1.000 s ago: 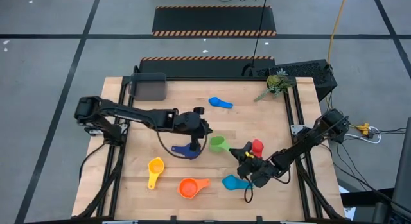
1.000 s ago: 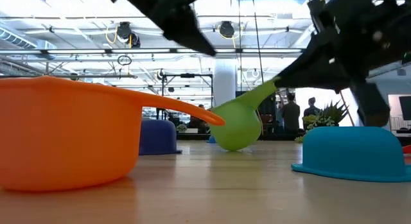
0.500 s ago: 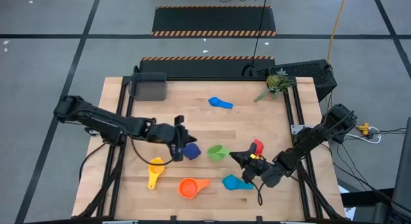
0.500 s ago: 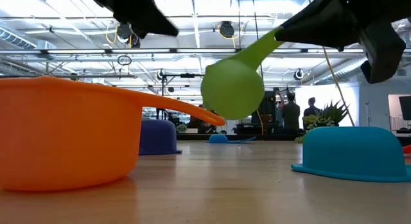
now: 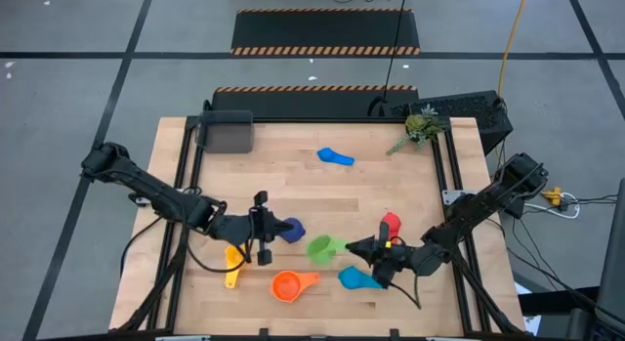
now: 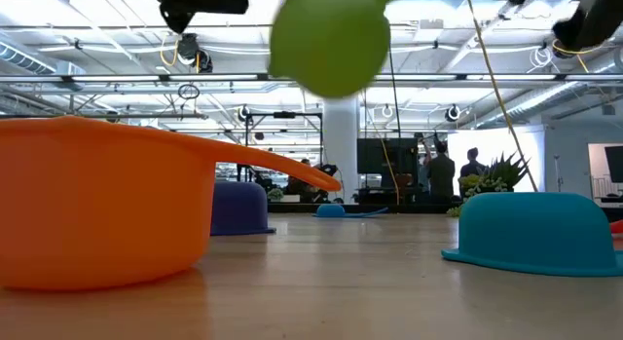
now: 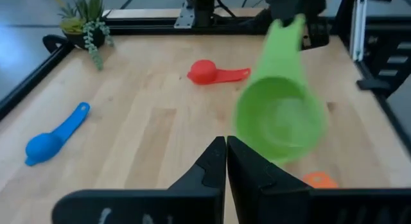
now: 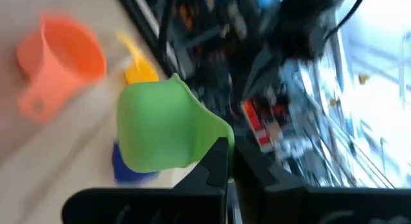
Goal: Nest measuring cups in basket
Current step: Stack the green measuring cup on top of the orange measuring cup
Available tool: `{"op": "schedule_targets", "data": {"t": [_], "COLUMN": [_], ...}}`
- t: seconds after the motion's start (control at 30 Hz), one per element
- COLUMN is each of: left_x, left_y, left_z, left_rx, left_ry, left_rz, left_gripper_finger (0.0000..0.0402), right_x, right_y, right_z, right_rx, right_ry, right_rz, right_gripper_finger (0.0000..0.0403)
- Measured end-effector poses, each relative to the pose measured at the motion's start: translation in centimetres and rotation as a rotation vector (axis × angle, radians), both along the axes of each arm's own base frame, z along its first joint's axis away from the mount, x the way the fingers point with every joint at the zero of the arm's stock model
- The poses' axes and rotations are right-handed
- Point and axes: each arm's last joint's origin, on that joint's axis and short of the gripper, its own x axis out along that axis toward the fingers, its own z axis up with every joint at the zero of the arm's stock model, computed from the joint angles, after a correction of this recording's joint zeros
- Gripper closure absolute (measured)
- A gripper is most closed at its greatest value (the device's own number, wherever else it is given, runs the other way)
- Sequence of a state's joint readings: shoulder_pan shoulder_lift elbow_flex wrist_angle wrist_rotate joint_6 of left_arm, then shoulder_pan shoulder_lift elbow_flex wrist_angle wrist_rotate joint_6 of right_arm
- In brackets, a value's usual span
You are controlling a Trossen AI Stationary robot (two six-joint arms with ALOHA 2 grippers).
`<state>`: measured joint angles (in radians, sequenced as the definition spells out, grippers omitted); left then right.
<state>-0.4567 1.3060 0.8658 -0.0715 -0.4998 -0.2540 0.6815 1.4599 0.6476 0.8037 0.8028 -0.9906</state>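
Gripping the green cup (image 5: 319,248) by its handle, the right end effector (image 5: 359,248) holds it above the tabletop (image 5: 391,185), clearance only the low view confirms; the left end effector (image 5: 264,241) is closed, empty.

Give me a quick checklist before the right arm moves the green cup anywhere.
1. Right gripper shut on green cup by its handle: ok.
2. Green cup lifted off the table: ok, low view shows it in the air.
3. Left gripper shut and empty, close to the green cup: not ok for a free path.
4. Basket at the far left corner, open: ok.
5. Anything inside the basket: cannot tell.
6. Orange cup upright on the table: ok.
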Motion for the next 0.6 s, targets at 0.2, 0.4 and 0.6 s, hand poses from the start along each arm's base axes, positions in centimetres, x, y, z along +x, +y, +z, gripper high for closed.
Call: {"op": "schedule_targets", "data": {"t": [0.2, 0.4, 0.6], "left_x": [-1.0, -2.1, -2.9], "left_y": [-1.6, -3.2, -4.2], "left_z": [0.1, 0.3, 0.3], "left_rx": [-0.042, -0.066, -0.100], "left_ry": [-0.051, -0.103, -0.138], "left_rz": [0.098, 0.162, 0.197], "left_gripper_finger": [0.0382, 0.0382, 0.0382], "right_x": [0.2, 0.7, 1.2], "right_y": [0.3, 0.0, -0.7], "right_z": [1.1, 1.1, 1.7], "right_rx": [-0.005, -0.012, -0.017], "right_ry": [-0.082, -0.086, -0.152], "right_rz": [0.148, 0.286, 0.362], "right_gripper_finger": [0.0402, 0.0403, 0.0403]}}
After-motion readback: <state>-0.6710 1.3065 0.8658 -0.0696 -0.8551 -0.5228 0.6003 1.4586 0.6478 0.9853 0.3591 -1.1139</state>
